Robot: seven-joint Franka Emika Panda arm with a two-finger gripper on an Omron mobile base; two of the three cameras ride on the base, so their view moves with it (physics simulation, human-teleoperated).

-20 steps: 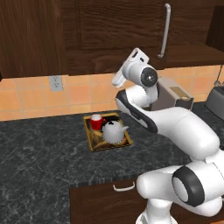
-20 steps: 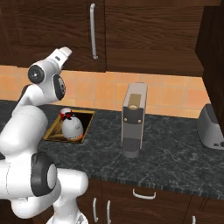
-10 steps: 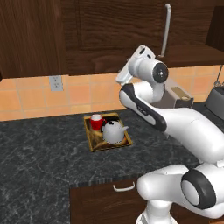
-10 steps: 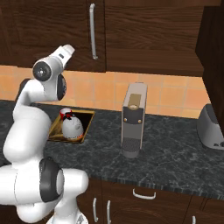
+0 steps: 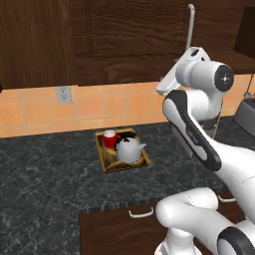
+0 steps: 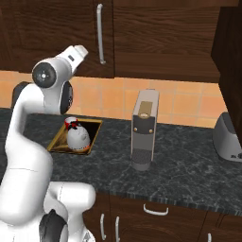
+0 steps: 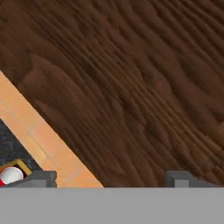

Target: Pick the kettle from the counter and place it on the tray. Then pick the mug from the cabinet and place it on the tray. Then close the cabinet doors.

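The white-grey kettle (image 5: 130, 151) (image 6: 78, 137) stands upright on the wooden-rimmed tray (image 5: 107, 163) (image 6: 59, 144) on the dark counter (image 5: 50, 189). The red mug (image 5: 109, 138) stands behind it on the same tray, and a bit of its white inside (image 7: 10, 175) shows beside the tray's rim (image 7: 21, 166). My gripper (image 7: 110, 177) is raised close against the brown cabinet door (image 7: 131, 87), open, its two tips wide apart with nothing between them. The hand (image 6: 79, 50) sits just left of the door's grey bar handle (image 6: 100, 33) (image 5: 190, 25).
A tall grey coffee machine (image 6: 144, 130) stands on the counter right of the tray, and a grey toaster-like appliance (image 6: 229, 137) sits at the far right. Orange tiles (image 5: 89, 107) with a wall socket (image 5: 63, 94) back the counter. Drawers (image 5: 142, 214) run below its front edge.
The arm's upper joint has swung right in the left base view and risen away from the cabinet door. Kettle, mug and tray have not moved.
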